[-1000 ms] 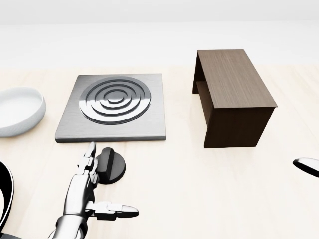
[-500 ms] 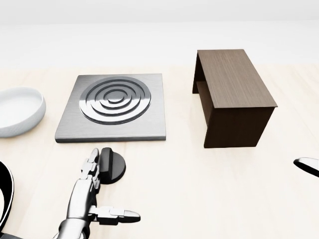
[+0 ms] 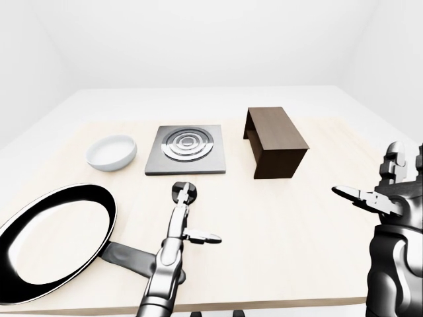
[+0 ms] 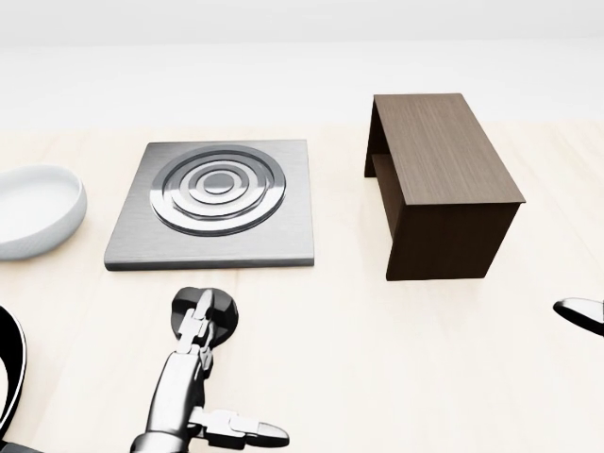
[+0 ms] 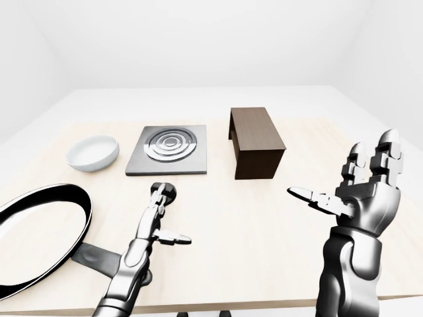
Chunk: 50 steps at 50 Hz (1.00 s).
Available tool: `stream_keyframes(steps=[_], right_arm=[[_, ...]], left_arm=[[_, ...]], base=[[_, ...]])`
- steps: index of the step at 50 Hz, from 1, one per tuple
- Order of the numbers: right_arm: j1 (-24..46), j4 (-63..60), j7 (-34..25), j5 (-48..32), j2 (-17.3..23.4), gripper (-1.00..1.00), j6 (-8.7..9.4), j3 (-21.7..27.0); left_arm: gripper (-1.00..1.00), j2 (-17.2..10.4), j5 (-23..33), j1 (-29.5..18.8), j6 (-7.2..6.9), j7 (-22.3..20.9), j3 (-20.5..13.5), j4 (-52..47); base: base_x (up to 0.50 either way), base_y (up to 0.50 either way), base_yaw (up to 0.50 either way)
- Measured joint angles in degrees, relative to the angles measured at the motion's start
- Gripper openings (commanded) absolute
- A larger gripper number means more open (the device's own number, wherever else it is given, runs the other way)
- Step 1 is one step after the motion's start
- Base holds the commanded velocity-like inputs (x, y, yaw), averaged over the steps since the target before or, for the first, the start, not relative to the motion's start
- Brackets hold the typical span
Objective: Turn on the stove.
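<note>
Progress is judged complete: contact with the stove knob (image 4: 209, 316) is made, a turn is evident and the burner rings on the stove (image 4: 217, 200) look lighter than before, so the actual switching on is done.

Knob location: lower left of the head view, on the wooden table (image 4: 377, 359) just below the stove plate's bottom edge, apart from it.

Left hand (image 4: 196, 332) is stretched up from the bottom edge of the head view, forearm nearly straight; two fingertips (image 4: 200, 304) are laid over the knob's top, and the thumb is splayed out to the right, off the knob. Fingers are extended, not wrapped round the knob (a resting touch, no real grasp). No grip on the knob's ridge was needed for the twist.

Right hand (image 5: 362, 185) is held up at the right of the right-eye view, palm spread, fingers apart, nothing in it, well apart from stove and knob.

Not involved: white bowl (image 3: 112, 150), frying pan (image 3: 53, 239), dark wooden box (image 4: 442, 179).
</note>
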State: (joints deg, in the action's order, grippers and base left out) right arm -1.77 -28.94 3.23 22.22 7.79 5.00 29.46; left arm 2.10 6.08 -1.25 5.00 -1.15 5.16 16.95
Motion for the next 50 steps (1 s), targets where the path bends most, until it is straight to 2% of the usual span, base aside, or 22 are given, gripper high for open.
stream_keyframes(steps=[2, 6, 10, 11, 16, 21, 25, 29, 37, 44, 50], right_arm=[[0.01, 0.12, -0.01, -0.03, 0.0, 1.0, 0.0, -0.03], [-0.03, 0.14, -0.02, 0.01, -0.01, 1.0, 0.0, -0.03], [-0.01, 0.45, -0.09, -0.06, -0.03, 1.0, 0.0, -0.15], [-0.01, 0.49, -0.09, -0.06, -0.03, 1.0, 0.0, -0.18], [-0.01, 0.65, -0.12, -0.1, -0.04, 1.0, 0.0, -0.29], [0.01, 0.91, -0.17, -0.14, -0.04, 1.0, 0.0, -0.37], [0.03, 1.12, -0.2, -0.15, -0.02, 1.0, 0.0, -0.41], [0.04, 1.21, -0.21, -0.14, 0.0, 1.0, 0.0, -0.43], [0.03, 1.1, -0.17, -0.04, 0.04, 1.0, 0.0, -0.38], [0.05, 0.9, -0.12, 0.05, 0.05, 1.0, 0.0, -0.33], [0.04, 0.82, -0.13, 0.11, 0.05, 1.0, 0.0, -0.29]], left_arm=[[1.0, 0.1, 0.12, 0.19, 0.0, -0.07, 0.27, -0.35], [1.0, 0.02, 0.06, -2.98, 0.0, 0.41, -0.53, 2.97], [1.0, -0.6, -0.31, -11.29, 0.0, 1.04, -2.06, 12.04], [1.0, -0.47, -0.64, -12.92, 0.0, 0.72, -1.43, 13.94], [1.0, -0.54, -1.12, -18.8, 0.0, 1.16, -2.61, 19.54], [1.0, -0.62, -1.89, -21.43, 0.0, 0.83, -3.1, 22.05], [1.0, -0.68, -2.34, -21.46, -0.28, 0.39, -3.26, 19.64], [1.0, -0.84, -2.41, -20.65, -2.36, 0.09, -3.38, 13.43], [1.0, -1.21, -2.37, -17.62, -10.0, -0.55, -3.42, -3.96], [1.0, -1.42, -2.91, -15.17, -10.0, -1.29, -3.31, -17.76], [1.0, -1.59, -3.18, -14.13, -10.0, -1.45, -3.39, -23.49]], base=[[0.0, 0.0, 0.0], [0.0, 0.0, 0.0], [0.0, 0.0, 0.0], [0.0, 0.0, 0.0], [0.0, 0.0, 0.0], [0.0, 0.0, 0.0], [0.0, 0.0, 0.0], [0.0, 0.0, 0.0], [0.0, 0.0, 0.0], [0.0, 0.0, 0.0], [0.0, 0.0, 0.0]])
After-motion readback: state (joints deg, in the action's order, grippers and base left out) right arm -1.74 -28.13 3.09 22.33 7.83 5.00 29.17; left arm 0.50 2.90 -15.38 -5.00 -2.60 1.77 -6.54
